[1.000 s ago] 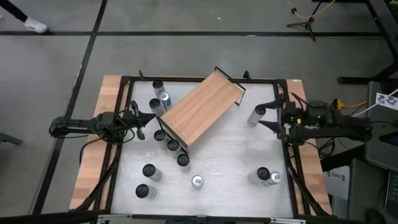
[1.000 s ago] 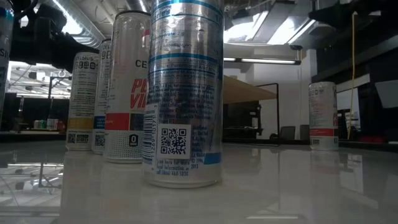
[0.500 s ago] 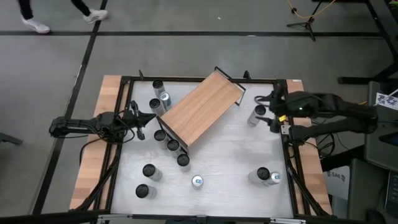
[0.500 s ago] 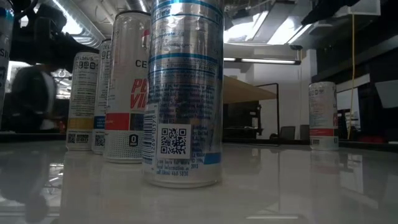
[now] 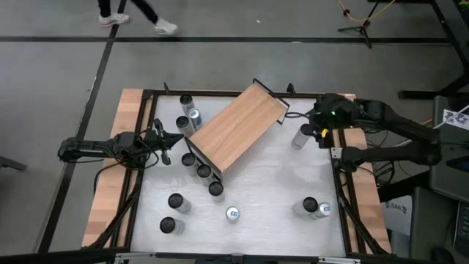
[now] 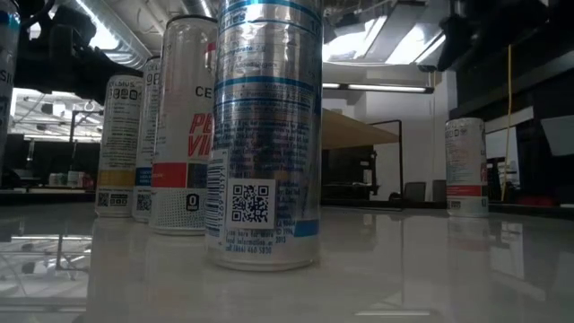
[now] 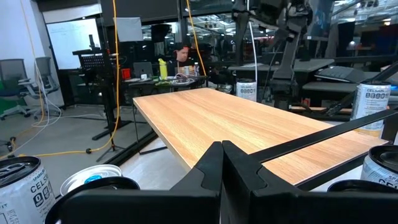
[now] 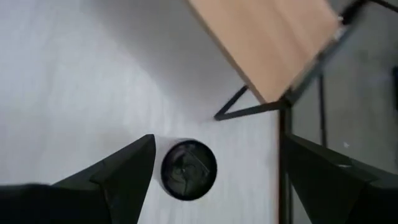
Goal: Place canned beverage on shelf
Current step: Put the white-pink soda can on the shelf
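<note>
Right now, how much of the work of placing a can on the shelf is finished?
Nothing looks finished: the shelf board is bare. In hand: the right end effector hangs open above one can near the shelf's right end, without gripping it. Left: grasp, lift and set it down. The left end effector waits shut at the table's left edge.

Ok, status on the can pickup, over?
Right end effector open above can. Left end effector shut, waiting beside shelf. Nothing on shelf yet.

Shelf (image 8: 267, 43) corner beyond the frame edge
</note>
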`<action>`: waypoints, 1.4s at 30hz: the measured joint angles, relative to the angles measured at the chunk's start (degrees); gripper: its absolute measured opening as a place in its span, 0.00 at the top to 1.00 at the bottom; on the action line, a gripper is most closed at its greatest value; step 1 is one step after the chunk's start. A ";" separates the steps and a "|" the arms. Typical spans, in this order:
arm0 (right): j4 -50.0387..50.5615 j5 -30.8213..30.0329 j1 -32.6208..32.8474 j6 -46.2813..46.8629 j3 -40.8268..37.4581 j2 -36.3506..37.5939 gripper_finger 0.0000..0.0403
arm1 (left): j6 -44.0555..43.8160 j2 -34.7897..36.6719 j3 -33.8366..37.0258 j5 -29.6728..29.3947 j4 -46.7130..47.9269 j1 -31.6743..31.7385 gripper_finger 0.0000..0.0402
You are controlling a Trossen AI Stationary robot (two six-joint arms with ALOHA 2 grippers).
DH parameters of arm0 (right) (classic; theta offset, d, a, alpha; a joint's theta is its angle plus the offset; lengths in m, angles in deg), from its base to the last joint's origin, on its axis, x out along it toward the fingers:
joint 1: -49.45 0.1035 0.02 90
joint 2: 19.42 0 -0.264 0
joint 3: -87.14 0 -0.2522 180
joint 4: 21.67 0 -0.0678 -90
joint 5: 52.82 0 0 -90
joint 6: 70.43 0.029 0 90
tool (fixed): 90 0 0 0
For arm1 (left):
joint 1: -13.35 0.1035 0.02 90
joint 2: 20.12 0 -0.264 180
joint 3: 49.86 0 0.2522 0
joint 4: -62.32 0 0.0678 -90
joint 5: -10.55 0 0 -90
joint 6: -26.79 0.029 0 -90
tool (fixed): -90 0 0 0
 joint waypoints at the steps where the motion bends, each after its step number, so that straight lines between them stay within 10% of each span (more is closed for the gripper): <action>1: -0.02 2.16 -1.52 -1.97 0.00 -0.36 0.16 | 0.00 0.00 -0.02 0.00 0.00 0.00 1.00; 13: 5.56 11.19 -12.55 -12.44 0.00 -7.37 0.16 | 0.00 0.00 0.00 0.00 0.00 0.01 1.00; 42: 10.85 6.97 -12.69 -16.79 -0.07 -20.28 0.16 | -0.04 0.00 0.00 0.02 0.00 0.00 1.00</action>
